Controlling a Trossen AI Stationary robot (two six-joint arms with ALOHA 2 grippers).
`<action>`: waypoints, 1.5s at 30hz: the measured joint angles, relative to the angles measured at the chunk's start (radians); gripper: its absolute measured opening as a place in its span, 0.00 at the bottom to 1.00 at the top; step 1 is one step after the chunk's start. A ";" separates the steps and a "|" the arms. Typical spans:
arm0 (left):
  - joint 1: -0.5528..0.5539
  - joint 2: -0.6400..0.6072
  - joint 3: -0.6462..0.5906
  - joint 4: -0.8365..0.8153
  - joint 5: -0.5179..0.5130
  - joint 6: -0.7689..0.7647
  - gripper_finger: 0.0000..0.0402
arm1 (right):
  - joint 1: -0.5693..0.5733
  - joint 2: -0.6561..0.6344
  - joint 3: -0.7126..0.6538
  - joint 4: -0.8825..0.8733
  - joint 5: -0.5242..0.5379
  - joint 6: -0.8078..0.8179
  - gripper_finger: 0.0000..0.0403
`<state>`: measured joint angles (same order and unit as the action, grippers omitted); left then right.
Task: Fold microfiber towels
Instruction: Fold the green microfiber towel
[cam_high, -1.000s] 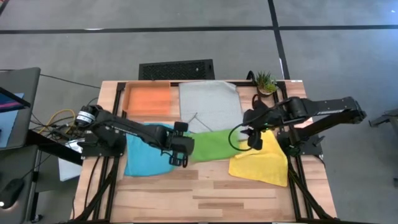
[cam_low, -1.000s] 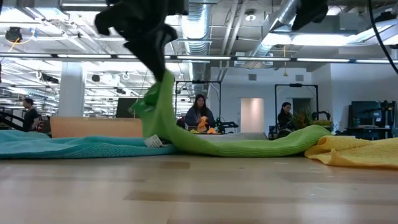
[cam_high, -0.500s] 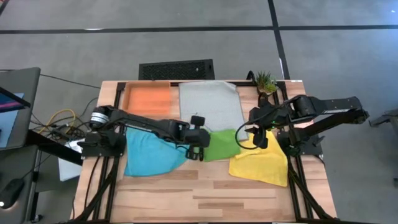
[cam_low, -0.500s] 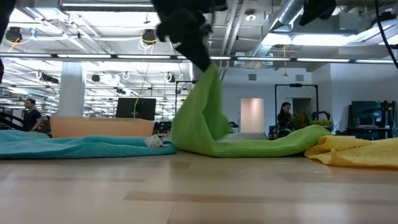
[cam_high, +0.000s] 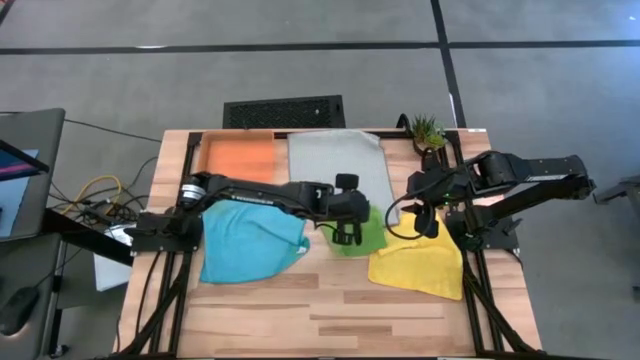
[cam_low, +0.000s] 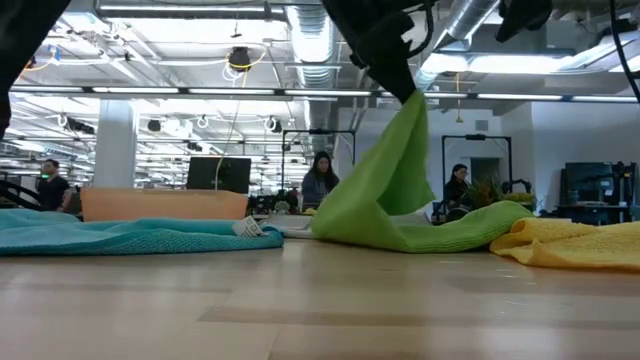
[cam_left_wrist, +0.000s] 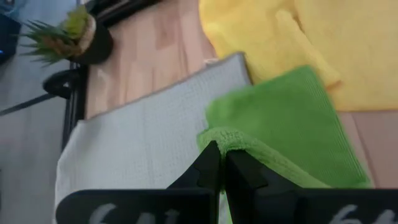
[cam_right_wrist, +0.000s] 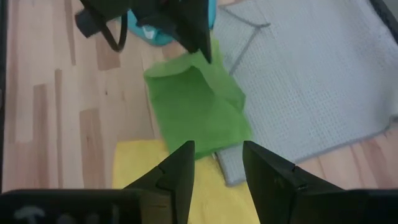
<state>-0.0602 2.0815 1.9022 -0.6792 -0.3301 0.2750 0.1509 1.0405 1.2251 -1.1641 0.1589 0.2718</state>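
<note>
From above: left gripper (cam_high: 347, 232) pinched tight on an edge of the green towel (cam_high: 366, 233), lifted over the table middle, between the grey towel (cam_high: 338, 165) and the yellow towel (cam_high: 420, 262). Blue towel (cam_high: 248, 240) flat to its left. Right gripper (cam_high: 417, 217) partly open over the yellow towel, holding nothing.

From table height: green towel (cam_low: 390, 190) pulled up into a tent.

From the left wrist: green towel (cam_left_wrist: 286, 124) folded over itself, edge clamped between shut fingers (cam_left_wrist: 208, 168).

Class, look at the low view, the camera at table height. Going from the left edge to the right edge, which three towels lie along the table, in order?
Blue towel → green towel, one edge lifted off the table → yellow towel.
</note>
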 joint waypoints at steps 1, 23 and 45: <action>0.004 0.000 0.000 0.000 -0.001 -0.003 0.00 | 0.000 -0.001 0.000 -0.003 0.000 0.000 0.39; 0.049 0.049 -0.037 0.224 0.011 -0.051 0.00 | 0.000 -0.007 0.000 -0.036 0.000 -0.001 0.39; 0.021 0.139 -0.040 0.248 0.146 -0.096 0.02 | 0.000 -0.007 0.000 -0.066 0.000 -0.001 0.39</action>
<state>-0.0391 2.2204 1.8618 -0.4307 -0.1841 0.1789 0.1509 1.0336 1.2251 -1.2301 0.1585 0.2707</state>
